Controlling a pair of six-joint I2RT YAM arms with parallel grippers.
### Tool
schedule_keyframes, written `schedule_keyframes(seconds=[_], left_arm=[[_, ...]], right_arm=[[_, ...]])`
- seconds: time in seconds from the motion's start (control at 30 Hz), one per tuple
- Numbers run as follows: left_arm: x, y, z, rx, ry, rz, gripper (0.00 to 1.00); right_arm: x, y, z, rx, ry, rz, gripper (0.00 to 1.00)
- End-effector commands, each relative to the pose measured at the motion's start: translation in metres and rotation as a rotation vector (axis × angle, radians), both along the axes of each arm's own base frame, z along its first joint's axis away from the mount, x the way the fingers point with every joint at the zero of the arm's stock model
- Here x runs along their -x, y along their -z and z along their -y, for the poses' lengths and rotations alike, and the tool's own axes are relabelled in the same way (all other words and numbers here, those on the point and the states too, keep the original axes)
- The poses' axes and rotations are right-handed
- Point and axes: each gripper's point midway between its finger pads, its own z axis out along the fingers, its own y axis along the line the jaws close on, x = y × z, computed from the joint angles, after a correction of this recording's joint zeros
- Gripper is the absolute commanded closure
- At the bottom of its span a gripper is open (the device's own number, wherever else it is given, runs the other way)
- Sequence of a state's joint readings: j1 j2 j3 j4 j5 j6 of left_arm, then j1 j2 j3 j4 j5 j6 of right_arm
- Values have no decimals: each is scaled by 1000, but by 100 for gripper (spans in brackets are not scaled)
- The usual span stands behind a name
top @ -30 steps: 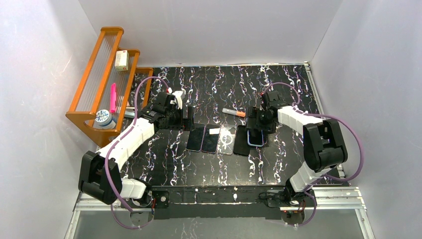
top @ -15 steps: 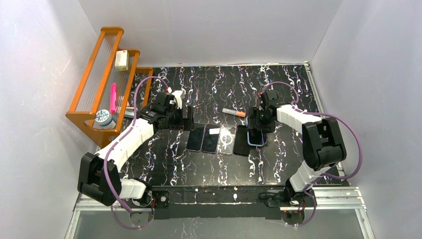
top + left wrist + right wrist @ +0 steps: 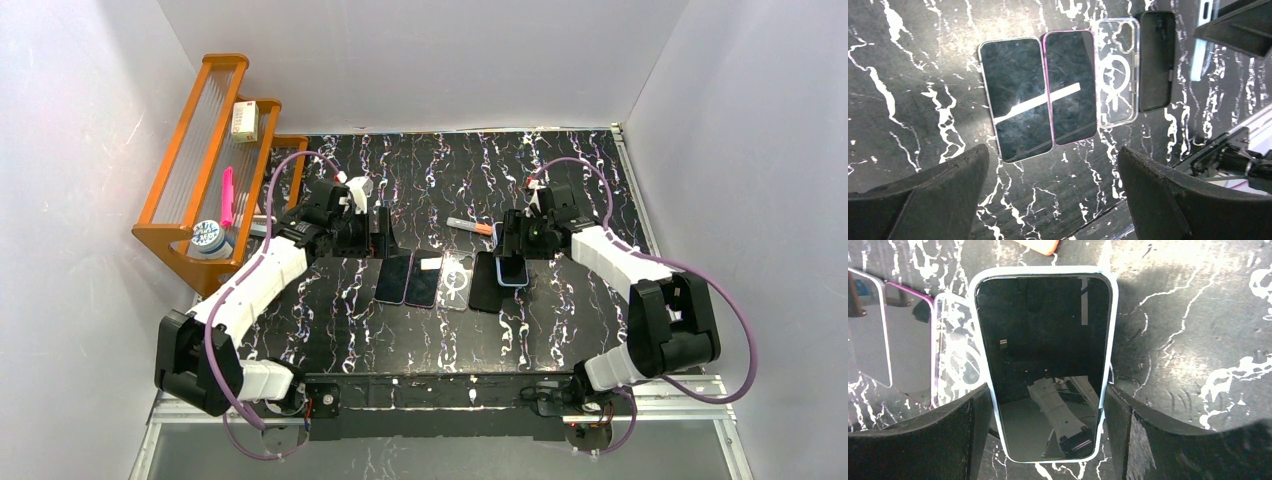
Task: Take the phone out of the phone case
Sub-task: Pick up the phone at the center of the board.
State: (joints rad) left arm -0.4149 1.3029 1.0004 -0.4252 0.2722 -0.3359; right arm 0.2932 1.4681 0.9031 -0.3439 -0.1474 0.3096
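A phone [image 3: 1043, 340] with a dark screen sits in a pale blue phone case [image 3: 984, 365] that shows as a rim around it. My right gripper [image 3: 1047, 400] is shut on the phone, one finger pressed to each long side near its near end. From above, the phone [image 3: 512, 270] lies just right of an empty black case [image 3: 486, 282], under the right gripper [image 3: 513, 250]. My left gripper [image 3: 1053, 165] hangs wide open above the table, holding nothing, at the left end of the row [image 3: 378, 235].
Two bare phones [image 3: 1015, 97] [image 3: 1070, 90], a clear case [image 3: 1116, 75] and the black case [image 3: 1156, 60] lie side by side. An orange-capped marker [image 3: 470, 226] lies behind them. An orange rack [image 3: 200, 170] with small items stands at the back left.
The right gripper's fingers have come in onto the phone's sides, and the right arm's elbow has swung out to the right. The left arm has barely moved.
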Motion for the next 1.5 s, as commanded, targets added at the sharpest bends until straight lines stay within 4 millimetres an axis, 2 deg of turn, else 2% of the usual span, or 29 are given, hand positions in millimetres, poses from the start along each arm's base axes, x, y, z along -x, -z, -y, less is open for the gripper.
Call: schedule_keyframes(seconds=[0.0, 0.17, 0.57, 0.67, 0.87, 1.17, 1.47], left_arm=[[2, -31, 20, 116, 40, 13, 2], [0, -42, 37, 210, 62, -15, 2], [-8, -54, 62, 319, 111, -70, 2], [-8, -54, 64, 330, 120, -80, 2], [-2, -48, 68, 349, 147, -117, 2], [18, -33, 74, 368, 202, -185, 10], [35, -26, 84, 383, 276, -231, 32]], right_arm=[[-9, -34, -22, -132, -106, 158, 99], [5, -59, -52, -216, -336, 283, 99], [45, -110, -125, -164, -859, 647, 99], [56, -109, -143, -109, -1012, 732, 99], [67, -105, -165, -1, -1233, 805, 99], [72, -110, -188, 146, -1440, 947, 99], [70, -124, -199, 236, -1533, 1065, 99]])
